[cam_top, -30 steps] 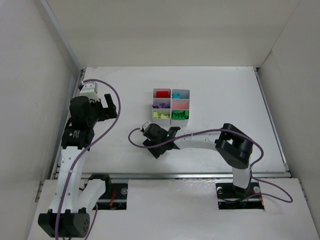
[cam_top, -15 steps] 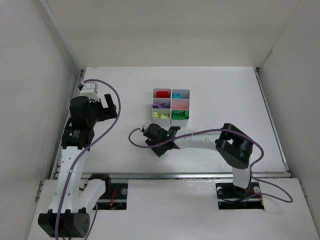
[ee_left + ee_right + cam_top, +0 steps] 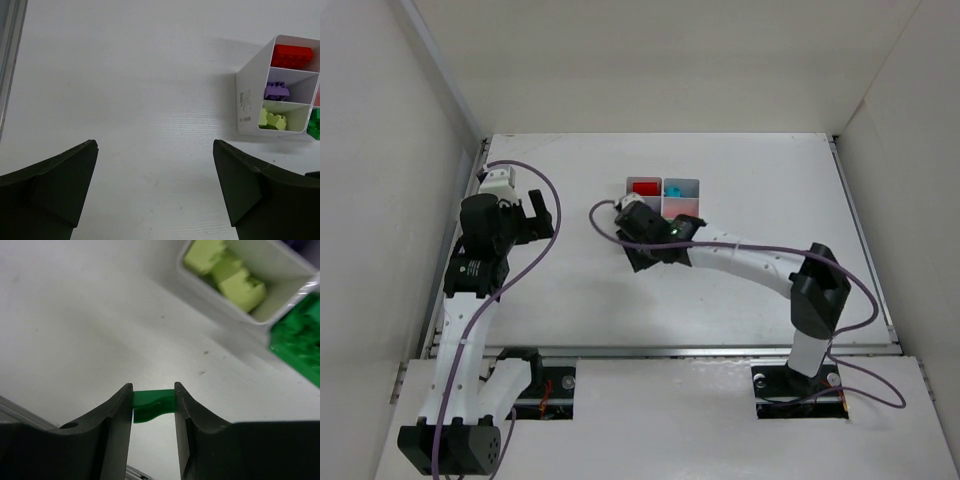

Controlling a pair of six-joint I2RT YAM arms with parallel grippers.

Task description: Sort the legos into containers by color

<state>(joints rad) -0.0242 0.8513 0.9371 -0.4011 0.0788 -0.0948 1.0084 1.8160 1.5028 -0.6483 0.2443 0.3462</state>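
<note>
The white six-compartment tray (image 3: 663, 183) stands at the table's middle back. My right gripper (image 3: 153, 390) is shut on a green lego (image 3: 154, 404) and holds it above the table just in front of the tray; in the top view the gripper (image 3: 655, 245) covers the tray's near rows. The right wrist view shows yellow-green legos (image 3: 227, 271) and green legos (image 3: 298, 340) in the tray's near compartments. The left wrist view shows the tray (image 3: 254, 95) with red (image 3: 291, 55), purple (image 3: 276, 91) and yellow-green (image 3: 272, 120) legos. My left gripper (image 3: 155, 190) is open and empty, far left of the tray (image 3: 535, 215).
White walls enclose the table on the left, back and right. A metal rail runs along the table's near edge (image 3: 660, 352). Purple cables trail from both arms.
My right gripper has moved from the table's near middle up and back to the tray's front, carrying the green lego. The left arm has not moved.
</note>
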